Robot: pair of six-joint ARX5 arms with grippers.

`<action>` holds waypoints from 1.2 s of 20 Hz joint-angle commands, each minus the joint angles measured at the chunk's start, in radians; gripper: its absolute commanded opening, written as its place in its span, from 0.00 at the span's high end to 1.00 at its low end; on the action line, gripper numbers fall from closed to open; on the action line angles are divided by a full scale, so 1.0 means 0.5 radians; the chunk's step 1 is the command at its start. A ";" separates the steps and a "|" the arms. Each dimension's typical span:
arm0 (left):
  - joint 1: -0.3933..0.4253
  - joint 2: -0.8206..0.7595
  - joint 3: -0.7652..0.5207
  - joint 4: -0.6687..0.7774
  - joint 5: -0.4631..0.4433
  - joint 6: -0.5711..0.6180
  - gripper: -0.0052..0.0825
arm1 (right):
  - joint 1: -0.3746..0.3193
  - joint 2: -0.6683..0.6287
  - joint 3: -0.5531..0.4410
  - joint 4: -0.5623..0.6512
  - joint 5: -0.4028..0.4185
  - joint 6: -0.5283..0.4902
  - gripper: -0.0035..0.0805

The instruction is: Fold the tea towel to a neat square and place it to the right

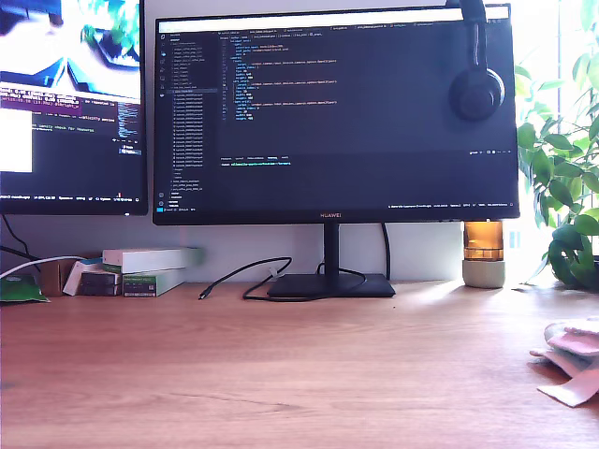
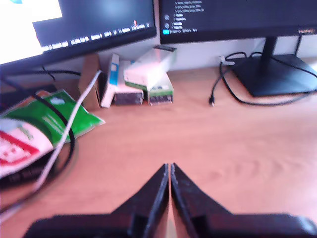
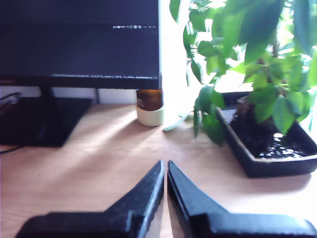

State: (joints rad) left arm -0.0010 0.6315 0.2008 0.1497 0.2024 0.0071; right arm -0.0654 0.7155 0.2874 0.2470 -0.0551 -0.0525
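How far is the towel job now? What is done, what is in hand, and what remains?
Done: the towel lies bunched at the exterior view's right edge, partly out of frame; whether it is a neat square cannot be told. In hand: nothing. My first gripper and my second gripper are shut and empty over the bare desk. Left: perhaps squaring the fold.

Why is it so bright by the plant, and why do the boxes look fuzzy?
In the exterior view, daylight washes out the wall behind the leafy green plant and glares on the wooden desk; the pink-and-white checked tea towel is cut off at that view's right edge. In the first wrist view, the stacked white and green boxes look soft and blurry.
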 commanded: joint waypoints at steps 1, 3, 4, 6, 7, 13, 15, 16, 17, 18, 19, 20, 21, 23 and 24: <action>-0.024 -0.066 -0.082 0.014 -0.004 -0.002 0.96 | 0.093 -0.064 -0.101 0.017 0.075 0.012 0.97; -0.031 -0.147 -0.121 0.014 -0.004 0.000 0.96 | 0.200 -0.137 -0.220 0.108 0.125 0.009 0.97; -0.031 -0.175 -0.140 0.008 -0.003 0.003 0.96 | 0.247 -0.168 -0.269 0.133 0.134 0.007 0.97; -0.031 -0.242 -0.178 -0.043 0.000 0.005 0.96 | 0.278 -0.220 -0.370 0.130 0.132 0.015 0.97; -0.031 -0.276 -0.192 -0.069 0.014 0.005 0.96 | 0.279 -0.249 -0.414 0.131 0.128 0.024 0.97; -0.030 -0.632 -0.237 -0.282 0.065 0.009 0.96 | 0.270 -0.630 -0.482 -0.140 0.114 -0.094 0.97; -0.028 -0.751 -0.266 -0.316 0.065 0.008 0.96 | 0.232 -0.797 -0.482 -0.240 0.070 -0.101 0.97; -0.028 -0.797 -0.285 -0.333 0.065 0.007 0.96 | 0.211 -0.871 -0.482 -0.305 -0.002 -0.100 0.97; -0.028 -0.841 -0.292 -0.393 0.064 0.001 0.96 | 0.195 -0.938 -0.482 -0.375 -0.071 -0.101 0.97; -0.028 -0.887 -0.293 -0.444 0.064 0.000 0.96 | 0.189 -1.003 -0.482 -0.431 -0.101 -0.100 0.97; -0.028 -0.936 -0.293 -0.463 0.064 0.000 0.96 | 0.189 -1.073 -0.482 -0.469 -0.094 -0.101 0.97; -0.028 -0.988 -0.293 -0.466 0.064 0.000 0.96 | 0.189 -1.144 -0.482 -0.506 -0.072 -0.099 0.97; -0.028 -1.047 -0.293 -0.490 0.064 -0.005 0.96 | 0.188 -1.196 -0.482 -0.559 -0.051 -0.097 0.97; -0.028 -1.170 -0.293 -0.621 0.064 -0.019 0.96 | 0.188 -1.369 -0.482 -0.702 -0.032 -0.096 0.97; -0.029 -1.225 -0.293 -0.684 0.065 -0.021 0.96 | 0.188 -1.434 -0.482 -0.786 -0.026 -0.098 0.97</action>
State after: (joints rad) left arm -0.0132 0.0257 0.0711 -0.1814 0.2340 0.0025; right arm 0.0303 0.0113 0.0540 -0.1310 -0.0704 -0.1024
